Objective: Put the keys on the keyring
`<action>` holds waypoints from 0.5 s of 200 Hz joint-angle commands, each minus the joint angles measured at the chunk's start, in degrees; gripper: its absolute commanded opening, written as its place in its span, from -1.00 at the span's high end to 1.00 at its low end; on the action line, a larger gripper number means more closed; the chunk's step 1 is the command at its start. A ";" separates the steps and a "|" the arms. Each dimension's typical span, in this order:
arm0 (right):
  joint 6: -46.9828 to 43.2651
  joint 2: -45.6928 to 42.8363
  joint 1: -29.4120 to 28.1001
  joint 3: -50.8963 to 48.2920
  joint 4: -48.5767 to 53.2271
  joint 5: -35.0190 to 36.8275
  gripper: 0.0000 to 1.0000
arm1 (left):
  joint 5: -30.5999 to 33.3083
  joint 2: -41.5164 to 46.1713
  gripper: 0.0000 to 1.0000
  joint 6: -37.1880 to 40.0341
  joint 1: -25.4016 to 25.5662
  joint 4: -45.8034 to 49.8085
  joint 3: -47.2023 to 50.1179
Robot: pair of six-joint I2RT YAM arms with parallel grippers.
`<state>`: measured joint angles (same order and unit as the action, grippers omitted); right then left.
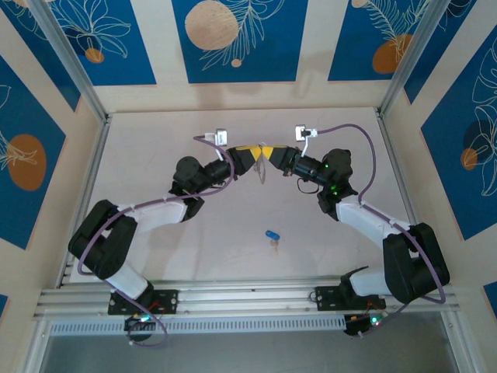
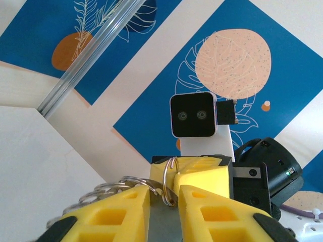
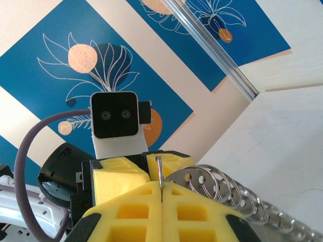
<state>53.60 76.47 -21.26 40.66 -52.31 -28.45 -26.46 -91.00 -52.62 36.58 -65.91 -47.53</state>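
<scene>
right pincer [image 3: 161, 185] pinching keyring [image 3: 159, 169], mid-table; key [image 1: 271, 235] on open tabletop [image 1: 194, 252]

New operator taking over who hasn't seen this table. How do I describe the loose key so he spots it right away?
On the pale table, look at the stretch between the two arm bases. The key lies there alone, nearer the bases than the rings where the left gripper and right gripper meet. Its bright blue head sets it apart from the silver rings.
</scene>
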 commanded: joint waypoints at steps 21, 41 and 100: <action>-0.26 -0.25 -0.07 -0.61 -1.28 -0.63 1.00 | 0.00 -0.98 0.50 -0.38 0.92 -5.79 -1.82; -0.39 -0.32 0.05 -0.78 -1.13 -0.30 1.00 | -0.33 -1.28 0.53 -0.61 0.87 -5.99 -2.23; -0.23 -0.47 0.42 -0.52 -1.04 -0.03 1.00 | -1.38 -1.98 0.84 -1.68 0.98 -8.06 -1.17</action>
<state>53.60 76.47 -21.17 40.36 -52.18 -28.69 -26.52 -92.51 -53.78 36.80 -69.25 -47.77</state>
